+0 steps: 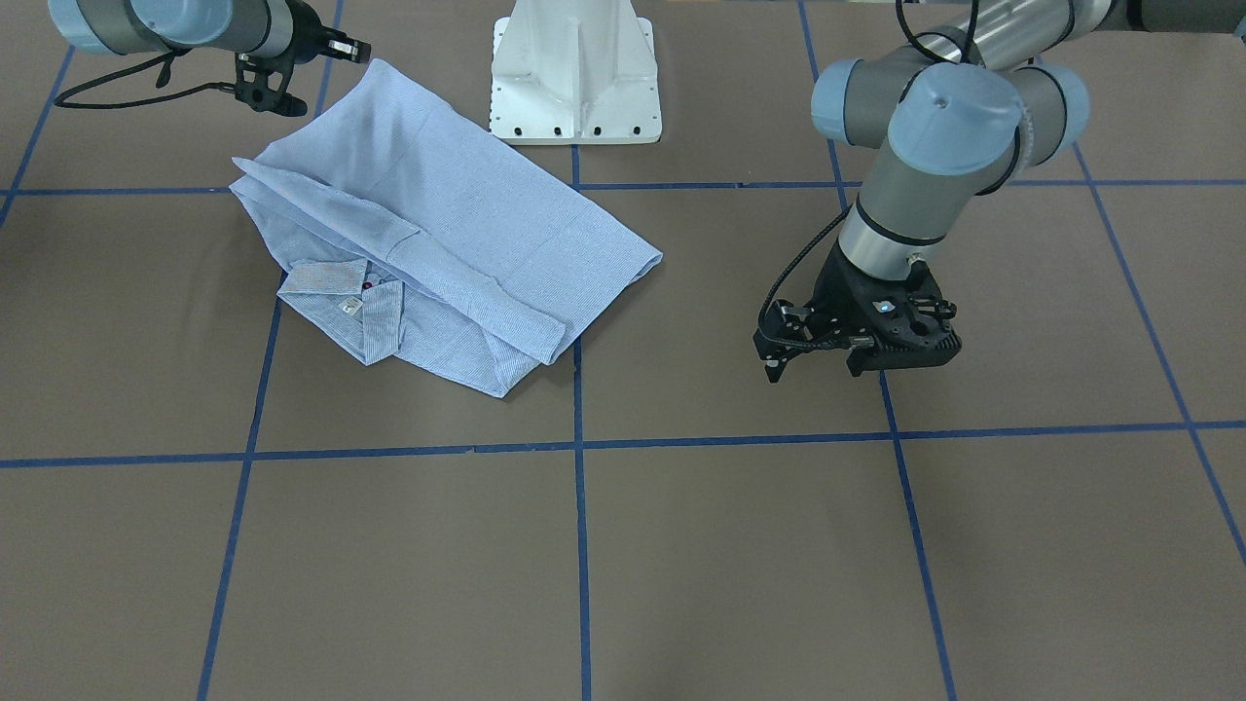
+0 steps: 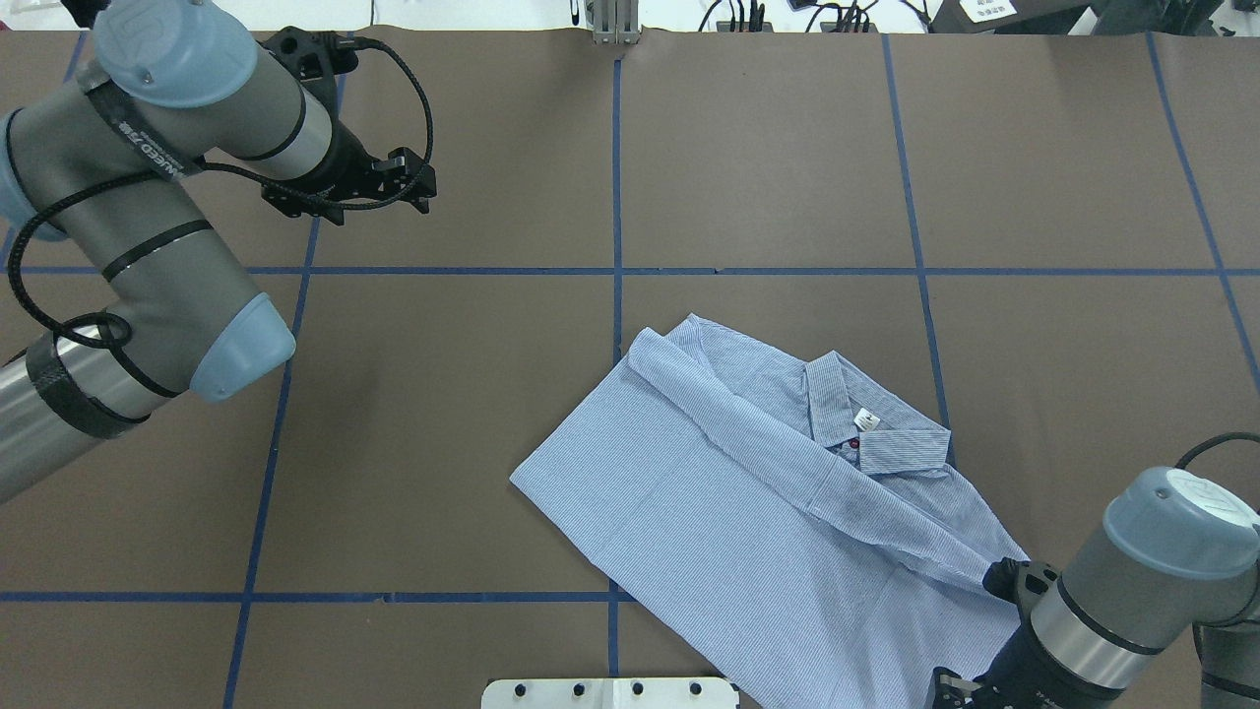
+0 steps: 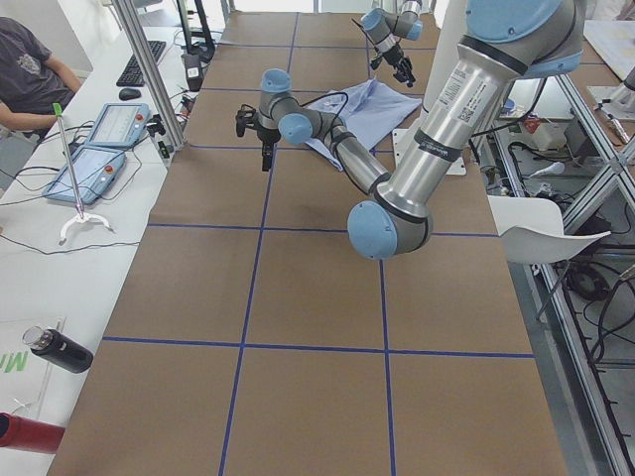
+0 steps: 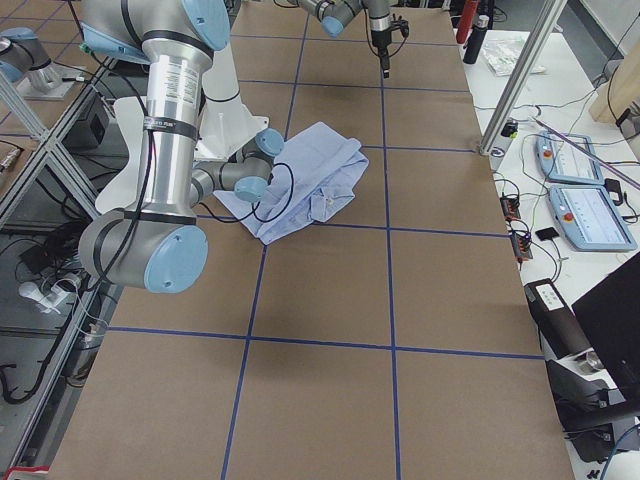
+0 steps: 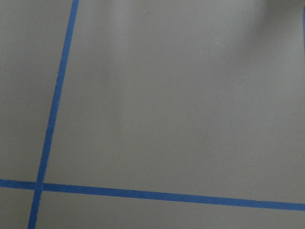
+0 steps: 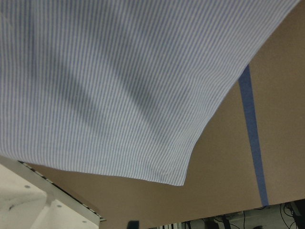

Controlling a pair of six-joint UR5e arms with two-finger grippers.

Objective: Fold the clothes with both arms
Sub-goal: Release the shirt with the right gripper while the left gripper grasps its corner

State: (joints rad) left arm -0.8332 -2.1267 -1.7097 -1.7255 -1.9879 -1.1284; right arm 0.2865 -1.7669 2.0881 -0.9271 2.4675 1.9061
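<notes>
The shirt (image 2: 748, 512) lies folded by the worktop's (image 2: 443, 414) robot-side edge, right of the pedestal (image 1: 574, 78), long axis diagonal from mid-worktop toward the near right corner, collar (image 2: 866, 433) on its far side. The left gripper (image 1: 816, 368) hangs with fingers spread over bare worktop, well apart. The right gripper (image 1: 343, 46) is at the shirt's near corner; whether it grips is unclear

A robotics lab, with teach pendants (image 4: 590, 215), aluminium framing (image 3: 151, 69) and a tape-gridded table (image 1: 389, 565).

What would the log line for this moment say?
shirt: partly folded, on table | left gripper: open, over bare table, off shirt | right gripper: at shirt's corner, grip unclear
</notes>
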